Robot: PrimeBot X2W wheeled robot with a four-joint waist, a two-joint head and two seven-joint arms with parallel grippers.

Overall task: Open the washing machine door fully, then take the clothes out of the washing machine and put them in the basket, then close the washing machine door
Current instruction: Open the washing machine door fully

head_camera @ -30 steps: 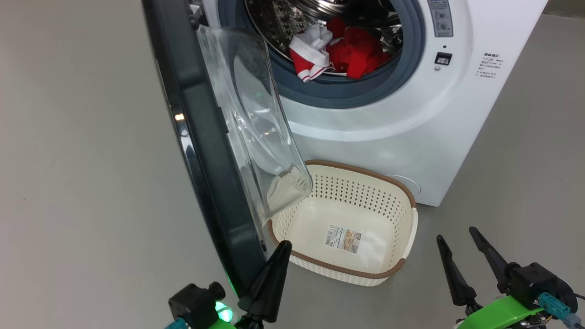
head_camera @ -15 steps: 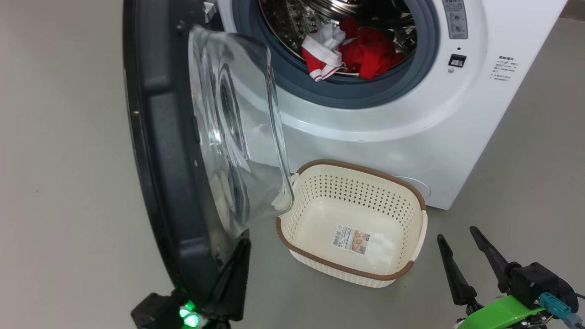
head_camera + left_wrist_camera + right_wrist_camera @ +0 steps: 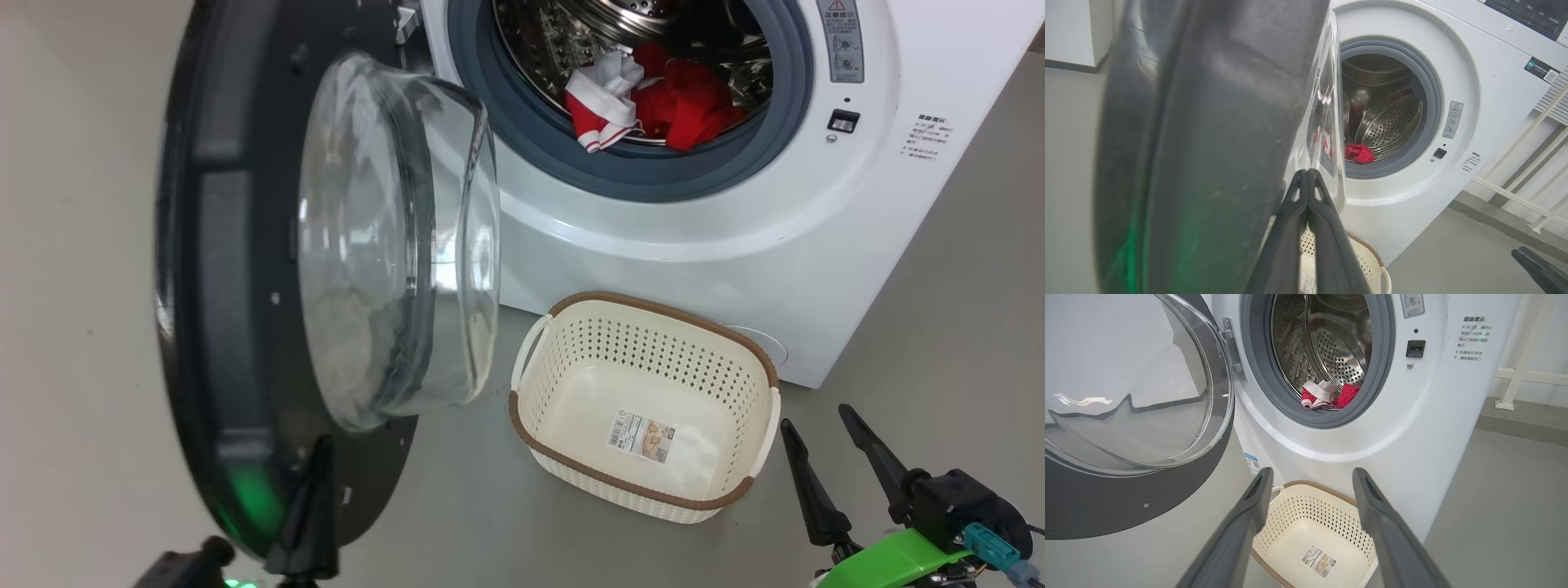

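Washing machine door point(image 3: 204, 269): glossy black rim, bulging clear glass bowl, open at 9 o'clock in head view. Soft red-and-white clothes point(image 3: 653, 102) lie on perforated steel inside the white washing machine point(image 3: 735, 245), 1 o'clock. Cream perforated basket point(image 3: 645, 306), brown rim, 5 o'clock. Left gripper point(image 3: 321, 453) clenched, holding nothing, at door's lower edge, 7 o'clock. Right gripper point(image 3: 815, 418) released, 4 o'clock.

Smooth grey floor point(image 3: 82, 245) spreads all round, evenly lit. In the left wrist view a white wall point(image 3: 1069, 28) with dark skirting point(image 3: 1069, 66) sits at ten o'clock. The right wrist view has a white railing point(image 3: 1535, 377) at two o'clock.
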